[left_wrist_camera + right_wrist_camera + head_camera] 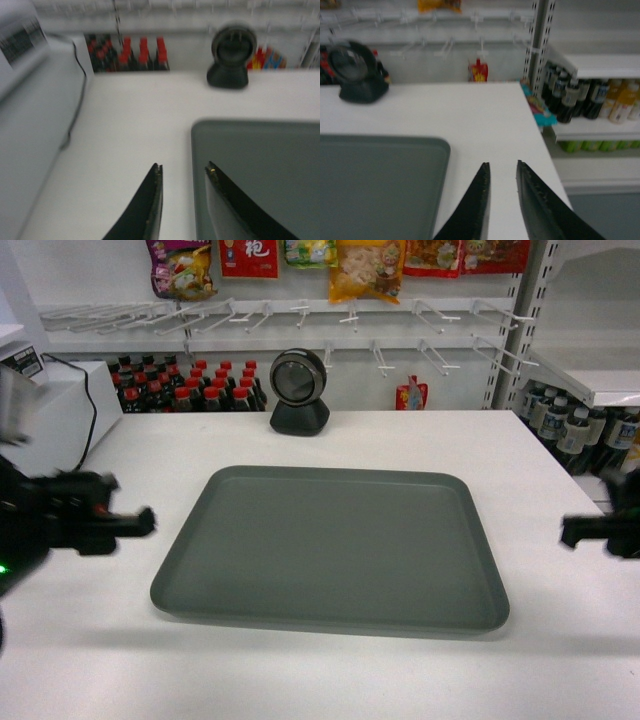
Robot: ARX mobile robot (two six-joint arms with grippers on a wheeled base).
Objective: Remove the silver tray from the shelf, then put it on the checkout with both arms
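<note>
The silver tray (335, 550) is a flat, dark grey-green rectangle lying on the white checkout (330, 670), with no gripper touching it. My left gripper (145, 522) hovers nearly closed just left of it. In the left wrist view the tray (260, 175) has its left rim showing between the fingers of the left gripper (184, 167), which holds nothing. My right gripper (568, 530) stands nearly closed off the tray's right side. In the right wrist view the right gripper (502, 164) is over bare counter, the tray (375, 185) to its left. A white shelf (600, 388) stands at the far right.
A black round scanner (298, 390) stands on the counter behind the tray. A white machine with a cable (55, 410) sits at the left edge. Red-capped bottles (185, 385) line the back, and dark bottles (560, 425) stand beyond the counter's right edge.
</note>
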